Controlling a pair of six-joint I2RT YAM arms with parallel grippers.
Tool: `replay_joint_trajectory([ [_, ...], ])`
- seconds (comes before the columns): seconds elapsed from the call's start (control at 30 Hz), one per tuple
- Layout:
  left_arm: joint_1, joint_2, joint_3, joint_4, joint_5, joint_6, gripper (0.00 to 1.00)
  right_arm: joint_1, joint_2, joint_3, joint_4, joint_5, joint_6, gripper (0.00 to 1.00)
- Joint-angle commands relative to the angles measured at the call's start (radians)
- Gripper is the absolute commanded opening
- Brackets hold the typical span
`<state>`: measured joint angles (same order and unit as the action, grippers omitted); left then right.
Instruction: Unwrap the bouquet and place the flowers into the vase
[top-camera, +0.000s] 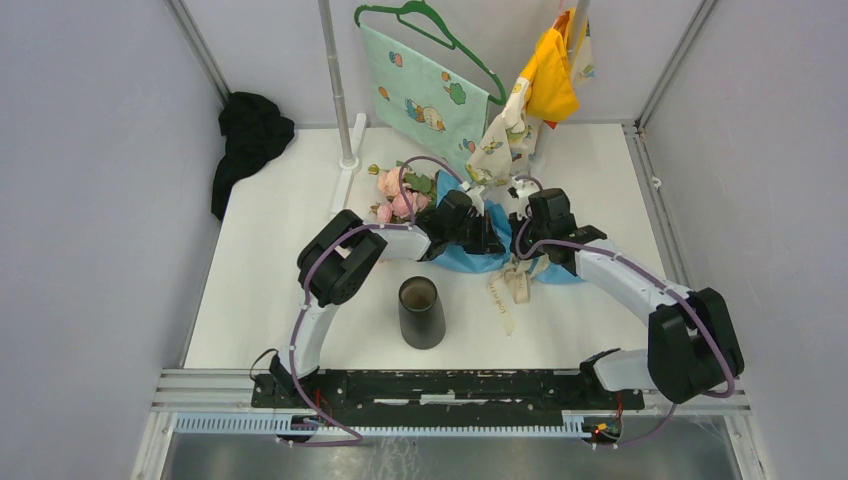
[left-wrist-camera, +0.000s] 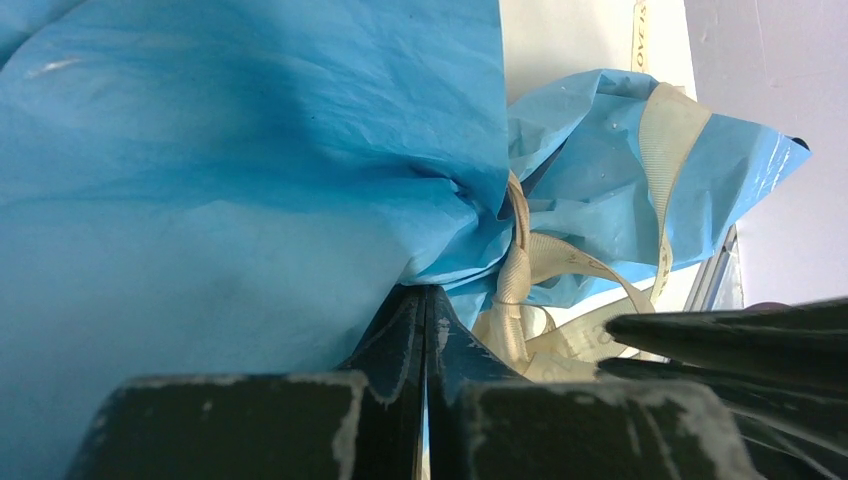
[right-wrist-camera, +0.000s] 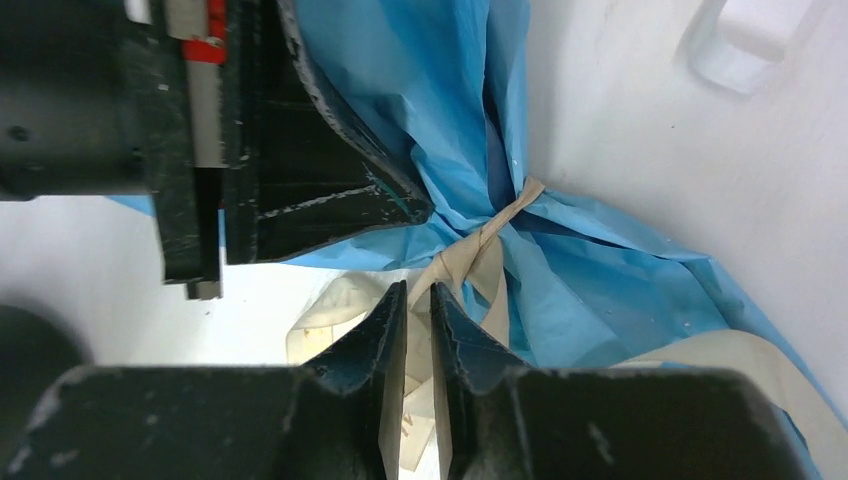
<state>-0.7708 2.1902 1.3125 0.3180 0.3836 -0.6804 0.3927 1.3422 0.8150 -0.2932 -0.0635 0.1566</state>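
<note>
One bouquet lies at the far middle of the bench, its pink roses pointing left, too bunched to count. One black vase stands upright nearer, apart from it. Two hands meet at the knot: the left hand is pinched tight on the blue paper, while the right hand stands narrowly apart, the single cream ribbon in its gap. The ribbon's printed lettering is too unclear to read.

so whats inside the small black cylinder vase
Nothing sticks out of the small black cylindrical vase, and its open mouth looks empty. The very bottom cannot be made out from above.
</note>
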Motion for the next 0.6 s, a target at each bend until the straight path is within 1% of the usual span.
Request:
replay_joint_trajectory([
  [0.0, 0.016, -0.009, -0.035, -0.083, -0.077, 0.016, 0.02, -0.006, 0.019, -0.018, 0.085, 0.055, 0.017, 0.21],
  [0.07, 0.017, -0.007, -0.033, -0.083, -0.076, 0.016, 0.02, -0.017, 0.033, -0.020, 0.092, 0.057, 0.019, 0.27],
  [0.13, 0.016, -0.003, -0.031, -0.083, -0.075, 0.015, 0.02, -0.028, 0.052, -0.020, 0.104, 0.057, 0.018, 0.29],
  [0.27, 0.018, 0.000, -0.034, -0.083, -0.072, 0.013, 0.02, -0.053, 0.096, -0.010, 0.119, 0.082, 0.031, 0.30],
  [0.3, 0.018, -0.001, -0.035, -0.084, -0.072, 0.014, 0.02, -0.061, 0.105, -0.010, 0.128, 0.081, 0.033, 0.32],
  [0.43, 0.022, -0.004, -0.039, -0.083, -0.073, 0.015, 0.02, -0.080, 0.148, 0.009, 0.141, 0.067, 0.040, 0.33],
  [0.47, 0.022, -0.004, -0.041, -0.083, -0.073, 0.015, 0.02, -0.080, 0.158, 0.012, 0.145, 0.038, 0.042, 0.33],
  [0.57, 0.025, -0.004, -0.044, -0.083, -0.073, 0.015, 0.02, -0.082, 0.181, 0.018, 0.167, 0.014, 0.053, 0.33],
])
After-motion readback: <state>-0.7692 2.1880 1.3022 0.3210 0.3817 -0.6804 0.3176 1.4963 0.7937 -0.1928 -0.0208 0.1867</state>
